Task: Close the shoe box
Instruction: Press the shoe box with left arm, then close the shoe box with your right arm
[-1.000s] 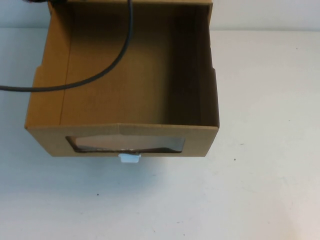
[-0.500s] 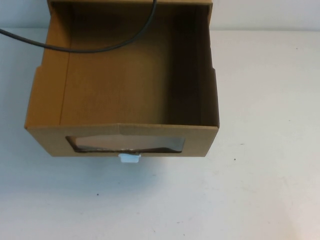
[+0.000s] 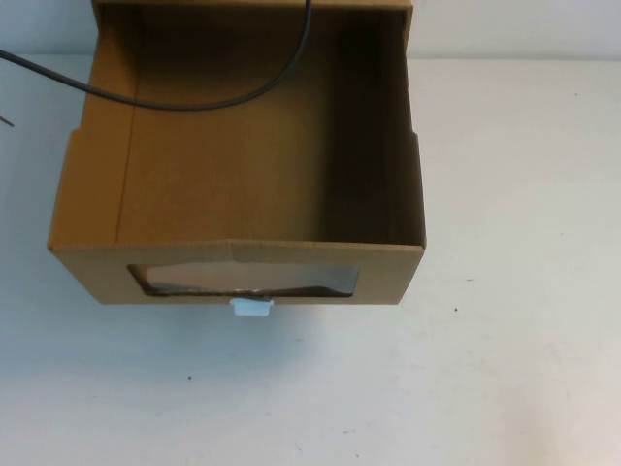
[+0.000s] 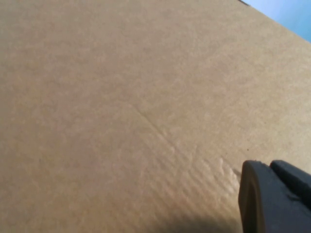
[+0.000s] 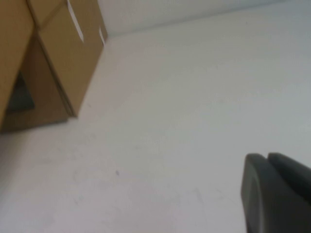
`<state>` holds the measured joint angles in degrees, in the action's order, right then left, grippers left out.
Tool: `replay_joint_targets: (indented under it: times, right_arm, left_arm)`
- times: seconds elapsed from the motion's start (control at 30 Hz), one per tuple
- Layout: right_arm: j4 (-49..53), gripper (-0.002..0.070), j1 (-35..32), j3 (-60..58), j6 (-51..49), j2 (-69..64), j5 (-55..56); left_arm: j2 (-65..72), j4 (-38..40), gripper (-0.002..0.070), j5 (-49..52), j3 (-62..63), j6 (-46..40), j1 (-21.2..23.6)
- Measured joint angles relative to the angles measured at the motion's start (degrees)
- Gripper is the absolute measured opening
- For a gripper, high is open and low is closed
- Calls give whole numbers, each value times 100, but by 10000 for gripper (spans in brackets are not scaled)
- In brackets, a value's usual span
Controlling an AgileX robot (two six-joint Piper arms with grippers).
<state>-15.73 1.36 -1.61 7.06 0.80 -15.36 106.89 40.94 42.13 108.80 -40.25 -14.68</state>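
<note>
Shoe box (image 3: pixel 238 184) sits pulled open on my white table (image 3: pixel 524 291), pull tab (image 3: pixel 251 308) nearest me, while my left gripper (image 4: pixel 274 196) hovers against cardboard and my right gripper (image 5: pixel 277 194) over bare table, jaws unreadable on both.

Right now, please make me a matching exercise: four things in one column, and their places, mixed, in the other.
1 pull tab
2 cable
3 left gripper
4 right gripper

A close to a cardboard surface
B above the white table
C under the shoe box front
D across the open box's far part

Pairs: 1-C, 2-D, 3-A, 4-B.
</note>
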Motion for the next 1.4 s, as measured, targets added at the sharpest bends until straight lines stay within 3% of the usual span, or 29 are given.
replay_joint_targets:
  times: [0.2, 0.4, 0.63, 0.9, 1.2, 1.4]
  right_arm:
    - [-1459, -14, 0, 0, 0, 0, 898]
    - [-2245, -14, 0, 0, -83, 0, 1171]
    - [-2459, -14, 0, 1041, -119, -292, -684]
    - [-1922, -14, 0, 2966, 378, -2411, -2974]
    - [-1961, -14, 47, 4518, 1527, -4566, -3662]
    - [-1957, -13, 819, 5256, 1644, -5476, -3676]
  left_arm:
    - [0, 0, -2, 24, 0, 0, 0]
    - [0, 0, -2, 46, 0, 0, 0]
    - [0, 0, -2, 142, 0, 0, 0]
    - [0, -69, -2, 204, 0, 0, 0]
    - [10, -243, -2, 204, 0, 48, 0]
    - [10, -292, -2, 204, 9, 140, 0]
